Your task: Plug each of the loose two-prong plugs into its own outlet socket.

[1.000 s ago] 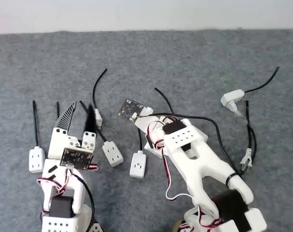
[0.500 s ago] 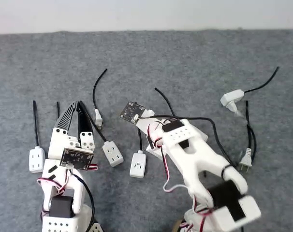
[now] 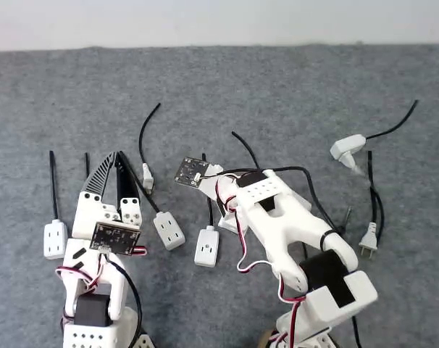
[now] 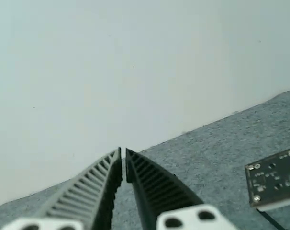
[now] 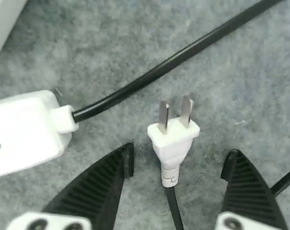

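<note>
The right gripper [image 5: 179, 158] is spread wide and holds nothing: its black fingers [image 5: 102, 184] straddle a white two-prong plug [image 5: 173, 136] that lies flat on the grey carpet [image 3: 292, 87], prongs pointing away from the wrist, with carpet showing on either side of it. That close view also gives us a white socket body [image 5: 20, 127] near one finger but apart from it, its black cord [image 5: 173, 58] running past the prongs; we cannot tell which socket it is. From above we get the layout. Taking the middle socket [image 3: 169, 230] as our mark, the left socket [image 3: 55, 239] lies well to its left, the third socket [image 3: 206, 246] just to its right, and the right arm [image 3: 285, 225] further right again. The left gripper [image 3: 118, 155] sits beyond and left of the middle socket, closed to a hairline slit and empty, as its own wrist view confirms; a loose plug [image 3: 147, 176] lies near its tips. A second plug [image 3: 368, 239] lies far right of the middle socket, and an angled white plug [image 3: 348, 147] is equally far right but farther back. Beyond the middle socket a broad band of carpet runs to the pale wall [image 3: 219, 22].
</note>
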You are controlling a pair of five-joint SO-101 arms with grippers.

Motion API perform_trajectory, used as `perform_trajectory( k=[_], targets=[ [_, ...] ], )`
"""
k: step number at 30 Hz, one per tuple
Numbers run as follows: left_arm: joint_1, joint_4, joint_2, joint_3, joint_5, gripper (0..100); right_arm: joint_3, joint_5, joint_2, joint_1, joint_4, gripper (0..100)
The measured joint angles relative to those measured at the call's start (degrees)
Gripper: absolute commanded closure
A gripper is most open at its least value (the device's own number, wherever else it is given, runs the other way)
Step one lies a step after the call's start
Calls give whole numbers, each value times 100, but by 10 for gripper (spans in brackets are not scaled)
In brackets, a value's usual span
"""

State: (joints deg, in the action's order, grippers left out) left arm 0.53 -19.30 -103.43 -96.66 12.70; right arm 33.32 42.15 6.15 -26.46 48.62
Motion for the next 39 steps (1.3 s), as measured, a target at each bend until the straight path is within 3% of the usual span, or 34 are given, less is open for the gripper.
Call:
perform_trajectory(
  k=[4, 9, 17, 21, 39],
  targets=[
    [0, 0, 0, 0, 0, 988, 0, 0, 9, 0, 0, 704],
    [0, 0, 0, 0, 0, 988, 0, 9, 9, -123, 0, 855],
    [0, 0, 0, 0, 0, 988, -44, -35, 18, -149, -18, 829],
    [0, 0, 0, 0, 0, 988, -44, -70, 35, -158, -62, 998],
    [0, 0, 0, 0, 0, 988, -158, -97, 141, -149, -141, 989]
  ],
)
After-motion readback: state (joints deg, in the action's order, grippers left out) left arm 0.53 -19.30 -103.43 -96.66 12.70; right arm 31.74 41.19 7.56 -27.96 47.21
